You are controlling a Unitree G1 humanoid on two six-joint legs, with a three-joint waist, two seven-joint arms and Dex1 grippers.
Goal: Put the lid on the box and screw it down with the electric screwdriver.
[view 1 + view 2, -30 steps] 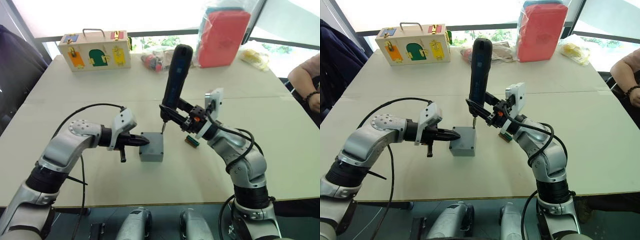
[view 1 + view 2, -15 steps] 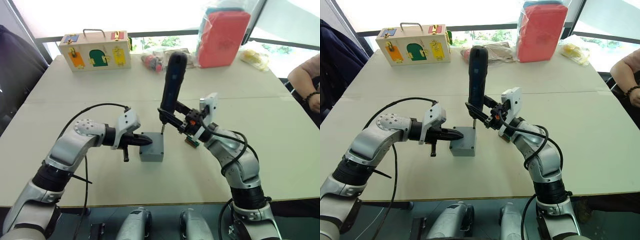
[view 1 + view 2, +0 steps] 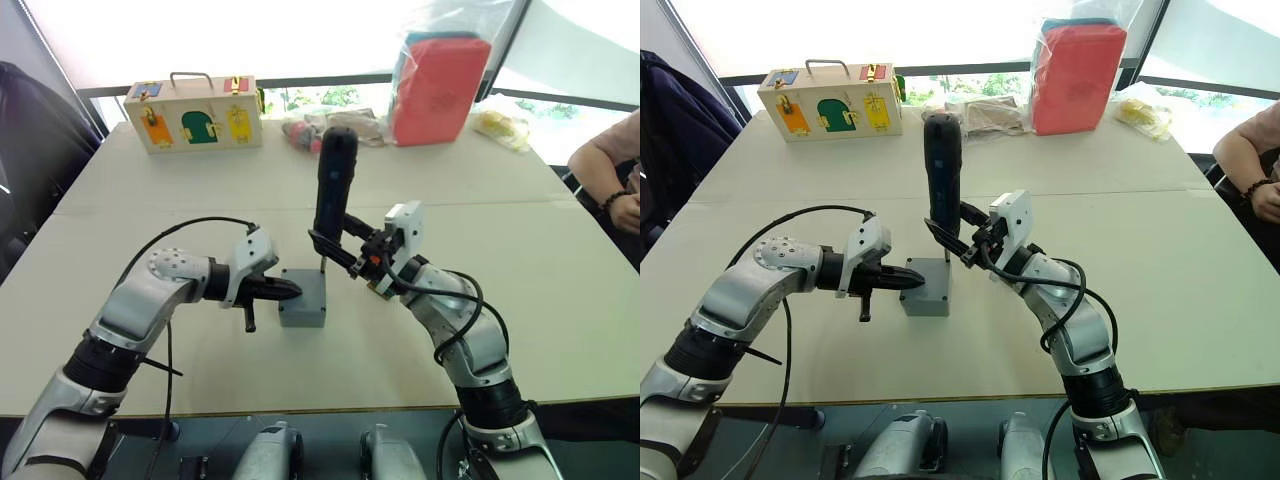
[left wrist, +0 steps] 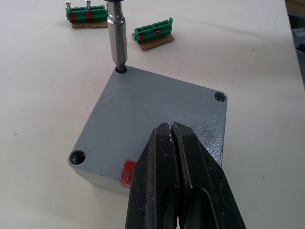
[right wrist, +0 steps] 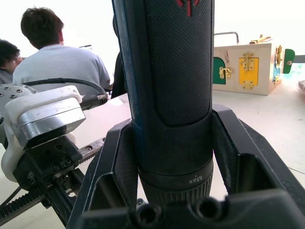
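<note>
Left wrist view: driver bit (image 4: 116,40) sits in a corner hole of the lid (image 4: 157,126), frame upper left. Left gripper (image 4: 177,157) pressed together on the lid. Right gripper (image 3: 345,258) clamps the screwdriver (image 3: 331,195) upright, frame centre.

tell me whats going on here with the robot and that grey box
The robot is screwing the lid onto the box. Its right hand is shut on the electric screwdriver, held upright with the bit set in a corner screw hole of the lid. The left hand, fingers closed, rests its tip on the lid, apparently steadying the box. Two small green blocks lie on the table just beyond.
</note>
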